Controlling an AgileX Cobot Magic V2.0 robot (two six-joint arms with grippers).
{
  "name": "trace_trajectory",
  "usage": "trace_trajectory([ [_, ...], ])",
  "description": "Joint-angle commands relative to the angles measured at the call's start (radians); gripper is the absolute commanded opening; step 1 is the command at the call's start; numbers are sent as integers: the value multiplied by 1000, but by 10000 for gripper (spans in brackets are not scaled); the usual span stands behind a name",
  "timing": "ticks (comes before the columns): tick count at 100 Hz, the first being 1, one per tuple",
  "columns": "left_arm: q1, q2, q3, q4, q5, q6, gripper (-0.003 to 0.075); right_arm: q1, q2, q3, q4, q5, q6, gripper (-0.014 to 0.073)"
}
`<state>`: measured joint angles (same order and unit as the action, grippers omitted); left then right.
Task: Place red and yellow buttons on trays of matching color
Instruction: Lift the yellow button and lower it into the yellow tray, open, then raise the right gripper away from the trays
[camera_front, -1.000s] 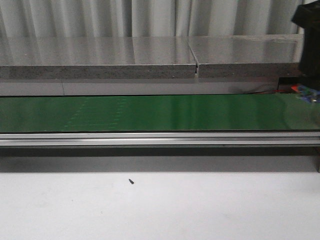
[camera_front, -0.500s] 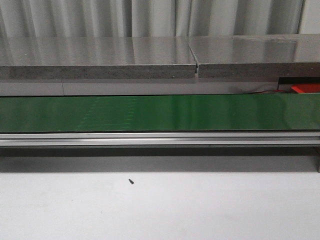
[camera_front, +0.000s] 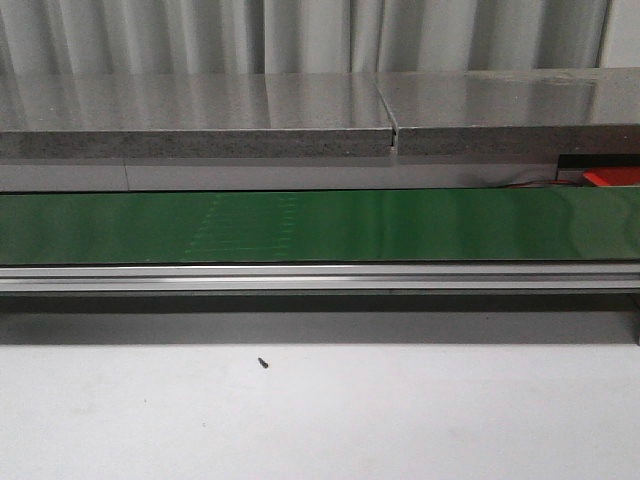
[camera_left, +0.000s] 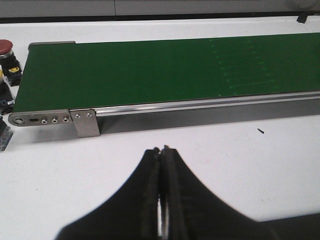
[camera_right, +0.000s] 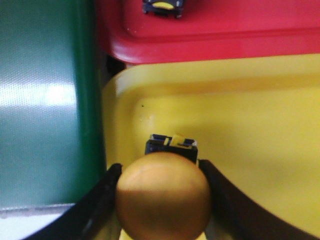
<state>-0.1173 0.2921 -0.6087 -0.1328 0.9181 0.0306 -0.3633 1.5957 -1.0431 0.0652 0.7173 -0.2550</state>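
Looking forward, only the green belt (camera_front: 320, 227) shows; no arms, no buttons.

Near the left gripper (camera_left: 161, 152), clamped tight on nothing, a red button (camera_left: 5, 46) waits off the belt's end, well apart.

Over the yellow tray (camera_right: 260, 130), the right gripper (camera_right: 162, 195) squeezes a yellow button (camera_right: 163, 195), close to the tray's edge by the belt. The red tray (camera_right: 240, 25) sits just beyond.

Black tapered fingers (camera_left: 161, 200) — smooth, curved

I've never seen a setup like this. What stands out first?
A long green conveyor belt runs across the white table. At its end, the right gripper holds a yellow button over a yellow tray, beside a red tray.
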Motion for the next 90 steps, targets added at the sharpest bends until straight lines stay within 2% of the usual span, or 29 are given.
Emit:
trace_trajectory([
  [1,-8,10,-23,-15,-64,1,-19,-5,-17,-20,20,-59,2,221],
  [52,-8,10,-23,-15,-64,1,-19,-5,58,-20,30,-64,11,230],
  [76,-8,10,-23,-15,-64,1,-19,-5,56,-20,30,-65,11,431],
  [90,-8,10,-23,-15,-64,1,-19,-5,40,-20,30,-64,11,446],
])
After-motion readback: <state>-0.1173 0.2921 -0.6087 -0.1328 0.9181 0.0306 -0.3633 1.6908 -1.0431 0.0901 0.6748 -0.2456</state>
